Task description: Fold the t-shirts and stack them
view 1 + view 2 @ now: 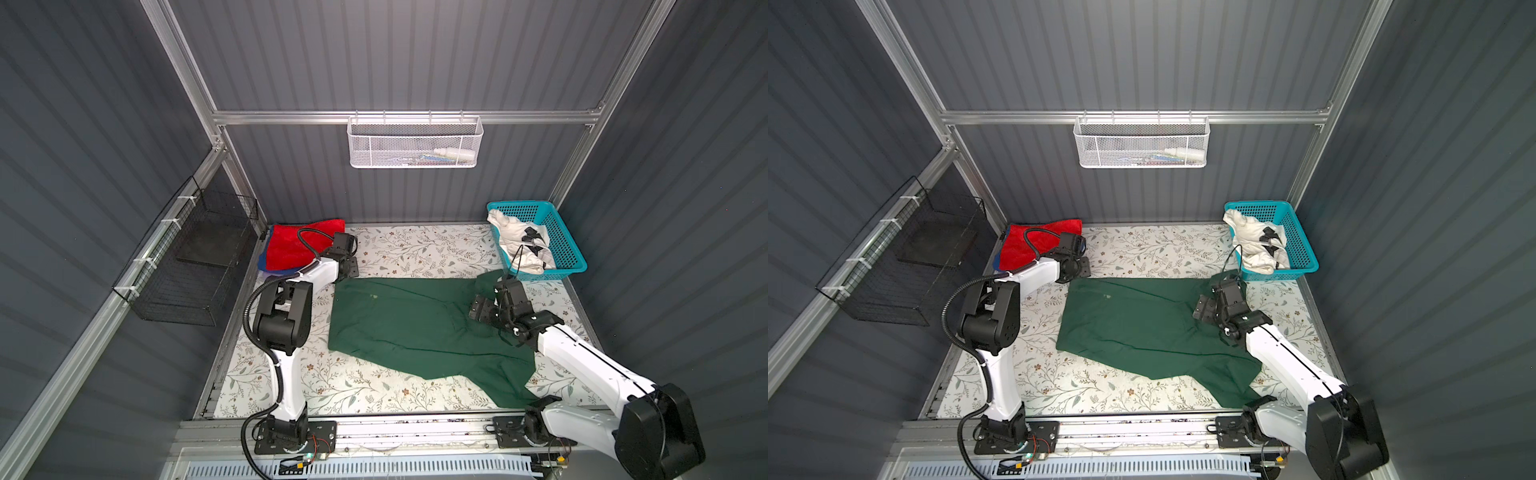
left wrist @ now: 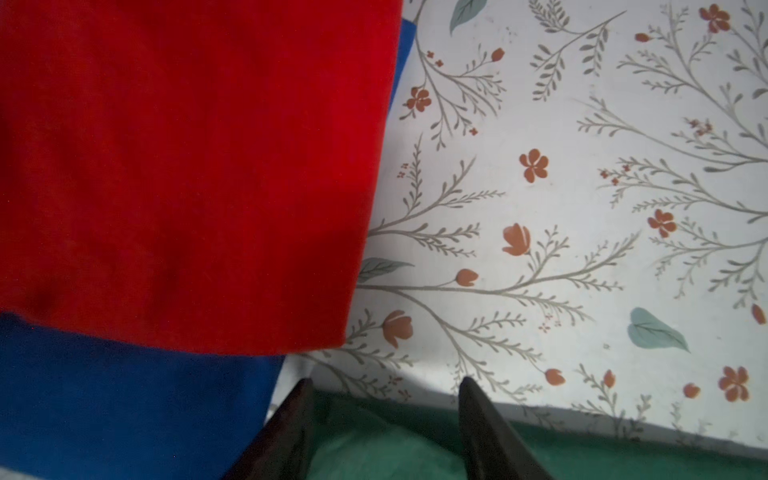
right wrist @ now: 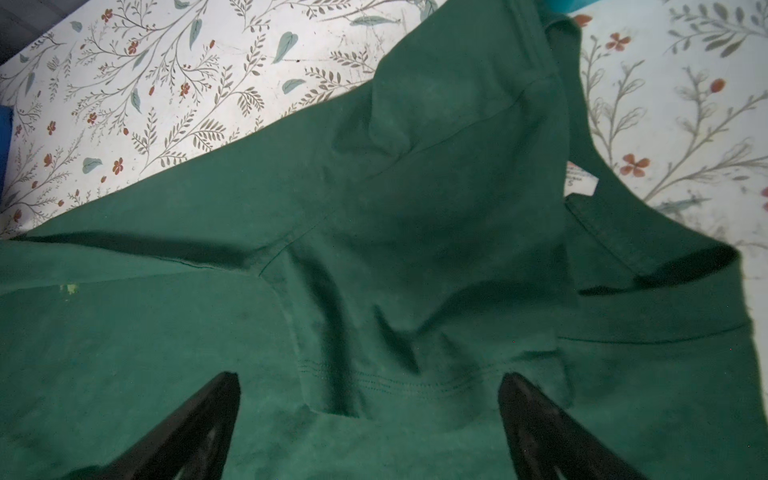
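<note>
Turquoise basket (image 1: 570,245): stands at the far right corner of the floral table (image 1: 415,249). It holds one item, the white t-shirt.
White t-shirt (image 1: 515,243): crumpled, with black marks. Part of it is draped over the basket's left rim.
White mesh basket (image 1: 415,145): hangs on the back rail. A white bottle (image 1: 455,154) lies at its right end; the other contents are too small to tell.
Black wire basket (image 1: 187,266): fixed to the left wall. Its contents cannot be made out.
Red t-shirt (image 1: 291,245): folded at the far left corner of the table, lying on the blue t-shirt (image 2: 124,395).
Green t-shirt (image 1: 415,328): spread across the middle of the table, in no container. One sleeve reaches near the turquoise basket.
Left gripper (image 2: 386,382): at the green shirt's far left corner, just beside the stack. Its jaws are partly apart with the cloth edge between them.
Right gripper (image 3: 370,378): over the green shirt's sleeve. Its jaws are wide and hold nothing.
</note>
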